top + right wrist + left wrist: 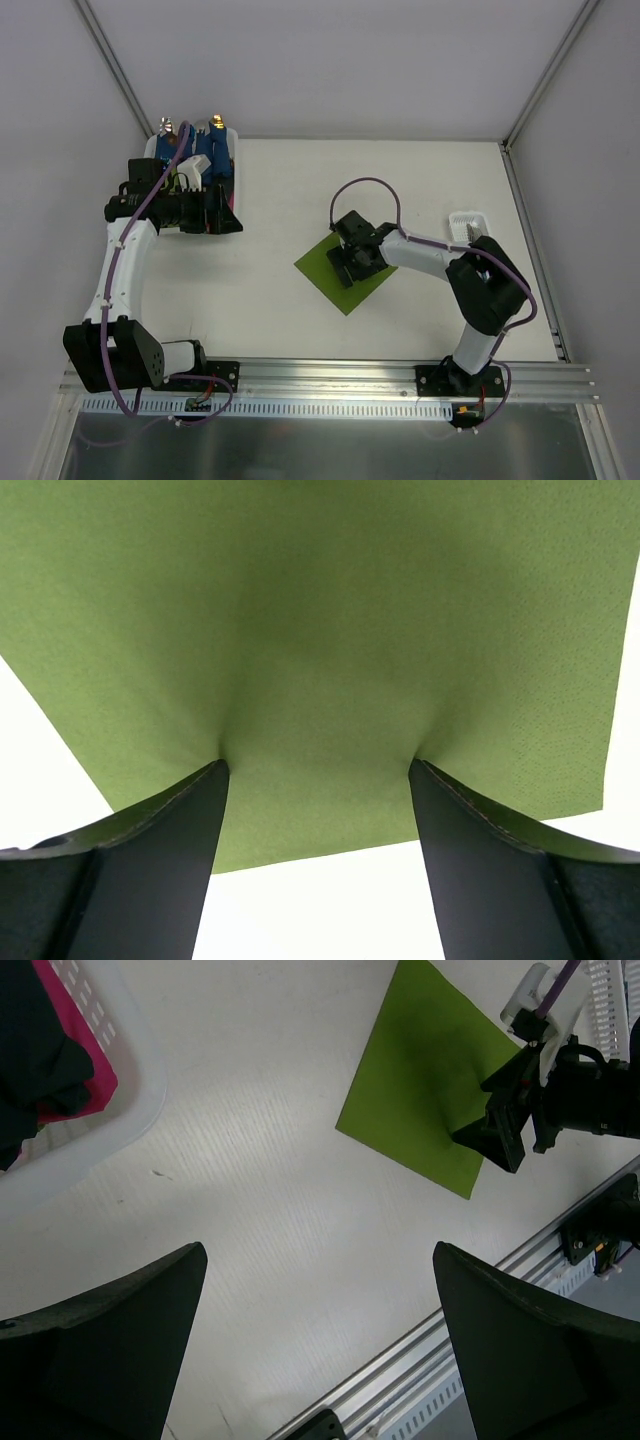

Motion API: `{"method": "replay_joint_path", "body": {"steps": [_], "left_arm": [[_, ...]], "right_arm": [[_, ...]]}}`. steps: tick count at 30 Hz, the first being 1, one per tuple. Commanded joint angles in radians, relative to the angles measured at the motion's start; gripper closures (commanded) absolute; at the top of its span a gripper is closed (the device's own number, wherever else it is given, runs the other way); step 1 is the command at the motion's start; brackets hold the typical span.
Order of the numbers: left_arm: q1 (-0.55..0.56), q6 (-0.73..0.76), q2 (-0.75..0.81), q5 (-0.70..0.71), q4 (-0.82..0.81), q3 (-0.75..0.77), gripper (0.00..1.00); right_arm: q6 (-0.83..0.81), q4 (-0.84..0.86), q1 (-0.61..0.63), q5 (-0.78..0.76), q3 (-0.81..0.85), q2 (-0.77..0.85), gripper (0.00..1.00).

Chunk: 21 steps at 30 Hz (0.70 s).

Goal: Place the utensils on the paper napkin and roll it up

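Right wrist | right claw [318, 765] spread open, both tips pressing the paper napkin [320, 600] | napkins: one | left claw [320, 1260] gaping, far left, over tabletop [300, 1210]

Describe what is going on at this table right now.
The right gripper has its open fingertips pressed down on the thin lime-green square paper napkin, which lies flat mid-table and puckers slightly between them. No cutlery shows on it yet. The left gripper, open and empty, hangs near the white plastic basket at the far left.
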<state>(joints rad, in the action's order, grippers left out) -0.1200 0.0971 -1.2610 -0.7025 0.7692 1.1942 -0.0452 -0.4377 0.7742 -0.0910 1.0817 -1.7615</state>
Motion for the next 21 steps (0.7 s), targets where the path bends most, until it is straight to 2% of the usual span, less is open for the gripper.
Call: {"method": "replay_joint_path", "body": {"steps": [1, 14, 18, 21], "left_arm": [[-0.013, 0.024, -0.009, -0.038, 0.015, 0.044, 0.01], [-0.013, 0.024, -0.006, -0.057, 0.015, 0.064, 0.01], [-0.013, 0.021, -0.002, -0.058, 0.015, 0.073, 0.01], [-0.013, 0.015, -0.008, -0.060, 0.015, 0.087, 0.01]], "right_arm": [[-0.151, -0.012, -0.007, 0.077, 0.003, 0.045, 0.24], [-0.171, -0.053, -0.023, 0.056, 0.072, 0.111, 0.21], [-0.145, -0.062, -0.033, 0.042, 0.101, 0.203, 0.21], [-0.096, -0.088, -0.110, 0.049, 0.110, 0.308, 0.21]]}}
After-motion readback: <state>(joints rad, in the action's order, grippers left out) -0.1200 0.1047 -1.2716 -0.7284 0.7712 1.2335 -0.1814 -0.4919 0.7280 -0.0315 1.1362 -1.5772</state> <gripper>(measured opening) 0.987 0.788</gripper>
